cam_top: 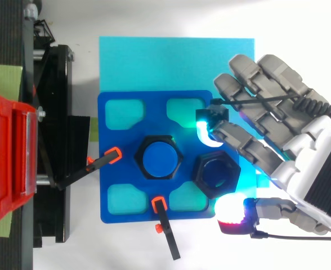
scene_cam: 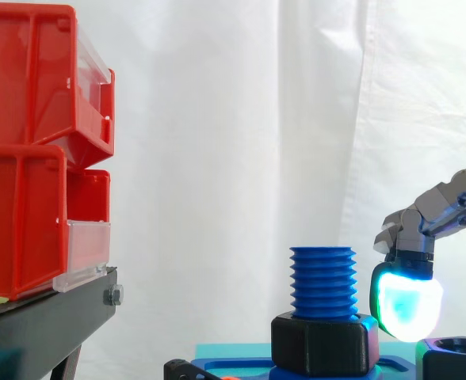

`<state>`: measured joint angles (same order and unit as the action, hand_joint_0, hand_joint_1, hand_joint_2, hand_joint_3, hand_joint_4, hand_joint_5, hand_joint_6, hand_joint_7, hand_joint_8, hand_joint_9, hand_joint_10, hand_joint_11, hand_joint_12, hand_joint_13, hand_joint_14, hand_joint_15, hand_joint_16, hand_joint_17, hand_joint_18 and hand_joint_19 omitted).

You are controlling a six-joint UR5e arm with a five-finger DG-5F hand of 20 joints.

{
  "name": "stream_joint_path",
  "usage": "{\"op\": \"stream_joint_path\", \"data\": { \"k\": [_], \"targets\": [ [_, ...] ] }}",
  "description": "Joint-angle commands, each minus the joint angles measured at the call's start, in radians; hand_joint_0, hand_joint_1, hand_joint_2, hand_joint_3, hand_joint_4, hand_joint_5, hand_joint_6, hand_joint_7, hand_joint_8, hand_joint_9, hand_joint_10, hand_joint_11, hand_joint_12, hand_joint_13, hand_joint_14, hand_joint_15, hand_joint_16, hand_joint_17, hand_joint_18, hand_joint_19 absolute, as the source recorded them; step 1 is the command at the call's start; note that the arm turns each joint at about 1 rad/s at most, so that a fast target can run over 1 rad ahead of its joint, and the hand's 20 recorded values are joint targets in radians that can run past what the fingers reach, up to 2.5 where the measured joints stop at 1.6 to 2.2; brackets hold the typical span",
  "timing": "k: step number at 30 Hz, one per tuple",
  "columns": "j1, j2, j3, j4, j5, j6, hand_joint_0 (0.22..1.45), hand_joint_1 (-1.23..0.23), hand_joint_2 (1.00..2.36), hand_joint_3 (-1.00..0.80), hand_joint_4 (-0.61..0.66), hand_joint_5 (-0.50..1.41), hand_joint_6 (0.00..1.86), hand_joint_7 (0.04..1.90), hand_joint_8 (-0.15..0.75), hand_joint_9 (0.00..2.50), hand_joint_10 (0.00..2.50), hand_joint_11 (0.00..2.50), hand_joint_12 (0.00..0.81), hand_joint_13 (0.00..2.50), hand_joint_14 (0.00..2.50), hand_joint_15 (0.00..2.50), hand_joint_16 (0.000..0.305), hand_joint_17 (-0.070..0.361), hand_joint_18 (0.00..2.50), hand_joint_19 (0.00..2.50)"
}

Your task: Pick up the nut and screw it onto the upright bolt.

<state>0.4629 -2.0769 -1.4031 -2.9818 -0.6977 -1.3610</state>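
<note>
Nut [cam_top: 201,175]: black hexagon, flat on the blue plate [cam_top: 112,208], just beside the upright bolt [cam_top: 157,157].
Handling: likely rigid, light plastic; grip 2 opposite flats.
Hand [cam_top: 300,140]: fingers spread, above nut, unclamped.

Upper left in the side view, the bins [scene_cam: 27,142] are bright red with clear fronts, on a black stand [scene_cam: 43,324]. The curtain [scene_cam: 241,119] is white. Bottom centre, the bolt [scene_cam: 322,281] is deep blue with even thread ridges, and the fitted nut [scene_cam: 324,344] is black. In the top view the loose nut [cam_top: 217,174] is black, the plate [cam_top: 154,112] blue and the mat [cam_top: 171,62] cyan. The clamps [cam_top: 168,237] are black, tipped orange. The hand [cam_top: 323,152] is grey and white; one fingertip [scene_cam: 407,305] glows cyan-white edged green, and another fingertip [cam_top: 231,211] glows white over red.
</note>
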Motion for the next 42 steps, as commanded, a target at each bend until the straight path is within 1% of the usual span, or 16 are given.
{"op": "stream_joint_path", "data": {
  "k": [1, 5, 8, 24, 35, 42],
  "targets": [
    [0.0, 0.0, -0.008, 0.014, -0.003, -0.006, 0.45, -0.74, 1.0, -0.5, 0.29, -0.25, 0.5, 0.93, 0.287, 0.04, 0.0, 0.0, 0.444, 0.0, 0.0, 0.0, 0.065, 0.147, 0.0, 0.0],
    [0.0, 0.0, -0.027, 0.055, -0.014, -0.013, 0.44, -0.74, 1.0, -0.5, 0.29, -0.25, 0.5, 0.93, 0.29, 0.04, 0.0, 0.0, 0.448, 0.0, 0.0, 0.0, 0.066, 0.148, 0.0, 0.0],
    [0.0, 0.0, -0.028, 0.076, -0.016, -0.03, 0.44, -0.74, 1.0, -0.5, 0.29, -0.25, 0.5, 0.93, 0.293, 0.04, 0.0, 0.0, 0.45, 0.0, 0.0, 0.0, 0.066, 0.149, 0.0, 0.0],
    [0.0, 0.0, -0.028, 0.075, -0.016, -0.033, 0.45, -0.75, 1.0, -0.5, 0.29, -0.24, 0.5, 0.96, 0.289, 0.05, 0.0, 0.0, 0.444, 0.0, 0.0, 0.0, 0.065, 0.147, 0.0, 0.0],
    [0.0, 0.0, -0.028, 0.052, -0.019, -0.03, 0.45, -0.75, 1.0, -0.5, 0.29, -0.24, 0.5, 0.96, 0.291, 0.05, 0.0, 0.0, 0.446, 0.0, 0.0, 0.0, 0.065, 0.147, 0.0, 0.0],
    [-0.003, 0.0, -0.028, 0.043, -0.019, -0.03, 0.45, -0.75, 1.0, -0.5, 0.29, -0.24, 0.5, 0.97, 0.291, 0.05, 0.0, 0.0, 0.445, 0.0, 0.0, 0.0, 0.065, 0.147, 0.0, 0.0]
  ]
}}
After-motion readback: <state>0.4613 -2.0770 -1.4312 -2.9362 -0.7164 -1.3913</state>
